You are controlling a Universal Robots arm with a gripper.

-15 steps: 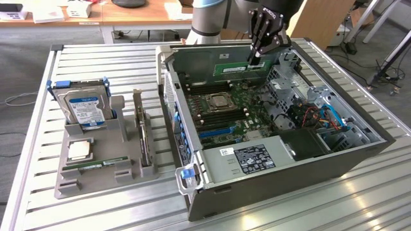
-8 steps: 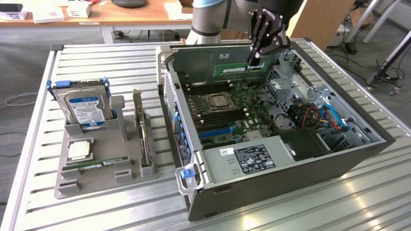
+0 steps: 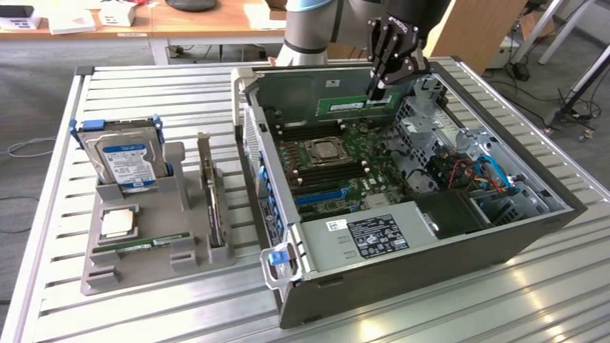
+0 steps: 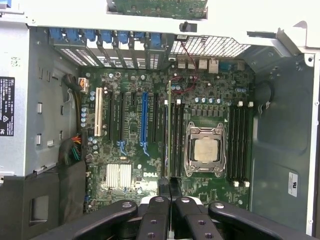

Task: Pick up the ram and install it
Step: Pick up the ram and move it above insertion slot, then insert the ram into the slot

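So here's where I'm at: my end effector (image 3: 379, 93) (image 4: 170, 189) is clamped on the ram (image 3: 355, 105) (image 4: 169, 130), pinching it at one end. I'm hanging over the open case (image 3: 533, 221), which lies on its side on the slatted metal surface (image 3: 458, 300).

From the exterior view the ram sits level, up near the far wall of the case, above the motherboard (image 3: 353, 168). From my wrist view I see it edge-on, a thin line running away from my fingertips. It lines up with the memory slots (image 4: 176, 140) just beside the processor socket (image 4: 205, 150), on the side toward the blue expansion slot (image 4: 144, 117). Can't tell if it's touching a slot or just above one.

Off to the exterior view's left, well apart from the case, there's a grey holder (image 3: 143, 268). It carries a hard drive (image 3: 124, 157), a loose processor (image 3: 117, 223), another green stick (image 3: 143, 245) and an upright card (image 3: 211, 200).
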